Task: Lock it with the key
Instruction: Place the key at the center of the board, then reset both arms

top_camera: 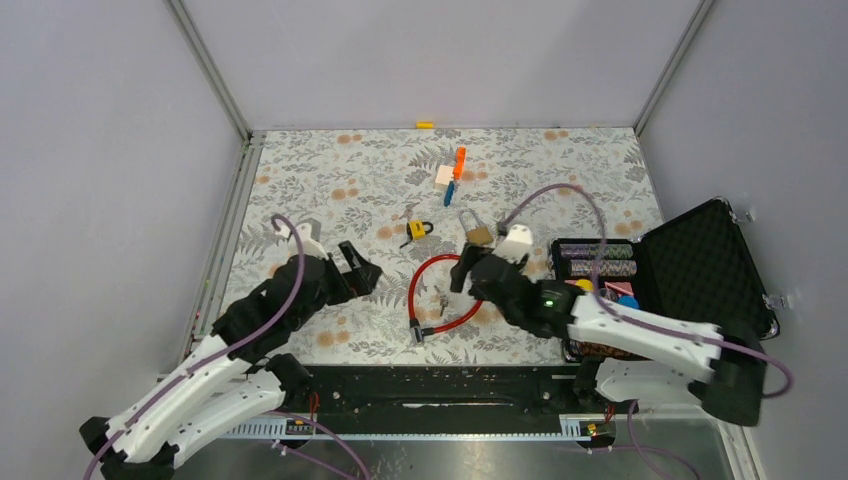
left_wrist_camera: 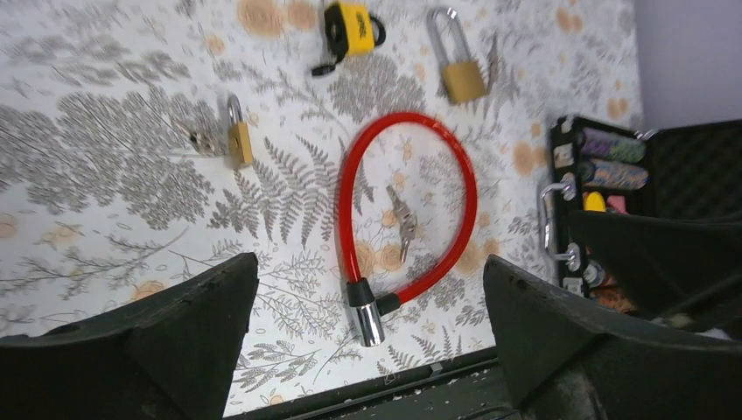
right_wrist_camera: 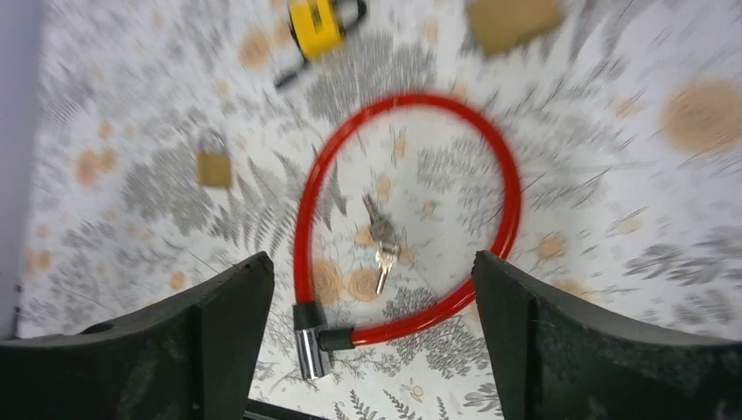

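Note:
A red cable lock [top_camera: 413, 290] lies in a closed loop on the floral mat, with its chrome cylinder [left_wrist_camera: 368, 322] at the near end. A bunch of keys [top_camera: 441, 297] lies inside the loop. My right gripper [top_camera: 468, 272] is open and empty above the loop's far right side. In the blurred right wrist view, my right gripper [right_wrist_camera: 372, 258] frames the keys [right_wrist_camera: 381, 241] and the cable lock [right_wrist_camera: 302, 227]. My left gripper [top_camera: 358, 268] is open and empty to the left of the loop. In its wrist view, my left gripper [left_wrist_camera: 369, 262] frames the cable lock [left_wrist_camera: 343, 219] and the keys [left_wrist_camera: 402, 223].
A yellow padlock [top_camera: 418, 229] and a long-shackled brass padlock [top_camera: 478, 234] lie beyond the loop. A small brass padlock [left_wrist_camera: 238, 140] with keys lies to the left. An open black case [top_camera: 700, 260] stands at the right. Orange and blue pieces [top_camera: 457, 165] lie at the back.

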`<state>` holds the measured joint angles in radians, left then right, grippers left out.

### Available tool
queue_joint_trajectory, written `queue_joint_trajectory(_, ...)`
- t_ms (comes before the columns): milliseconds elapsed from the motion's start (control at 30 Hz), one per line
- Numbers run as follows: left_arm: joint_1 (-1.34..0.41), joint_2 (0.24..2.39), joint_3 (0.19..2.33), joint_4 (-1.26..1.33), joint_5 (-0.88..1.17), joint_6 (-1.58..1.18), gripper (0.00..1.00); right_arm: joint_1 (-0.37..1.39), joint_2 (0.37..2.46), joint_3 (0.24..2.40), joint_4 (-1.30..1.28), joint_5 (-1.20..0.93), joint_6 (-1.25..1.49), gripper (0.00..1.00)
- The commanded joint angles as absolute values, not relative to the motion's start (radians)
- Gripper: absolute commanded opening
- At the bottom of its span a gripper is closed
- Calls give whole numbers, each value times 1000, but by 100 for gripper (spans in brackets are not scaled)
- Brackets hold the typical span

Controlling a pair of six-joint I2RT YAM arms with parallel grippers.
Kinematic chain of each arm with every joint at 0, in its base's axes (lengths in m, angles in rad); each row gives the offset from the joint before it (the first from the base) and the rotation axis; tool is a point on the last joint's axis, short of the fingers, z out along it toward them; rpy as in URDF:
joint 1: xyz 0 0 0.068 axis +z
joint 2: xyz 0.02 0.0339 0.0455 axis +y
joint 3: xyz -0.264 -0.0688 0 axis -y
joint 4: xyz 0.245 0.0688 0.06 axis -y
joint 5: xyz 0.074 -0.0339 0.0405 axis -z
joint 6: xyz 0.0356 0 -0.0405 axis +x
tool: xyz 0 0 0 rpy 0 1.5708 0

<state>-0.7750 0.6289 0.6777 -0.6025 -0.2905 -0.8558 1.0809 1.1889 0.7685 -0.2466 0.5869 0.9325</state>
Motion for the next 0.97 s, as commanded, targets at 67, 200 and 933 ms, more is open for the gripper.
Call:
queue_joint_trajectory(67,-779,507,879,-821,-436,-751,99,1072,799,883,-515,978,732,99)
queue_joint_trajectory(200,-779,462,989,-891,-465,-652,99,1072,591,960,-558,1120,568,99)
queue_joint_trajectory(933,-779,286,1162,-1045,-612,-519,99,1072,426,1221,-490,1138,233,100)
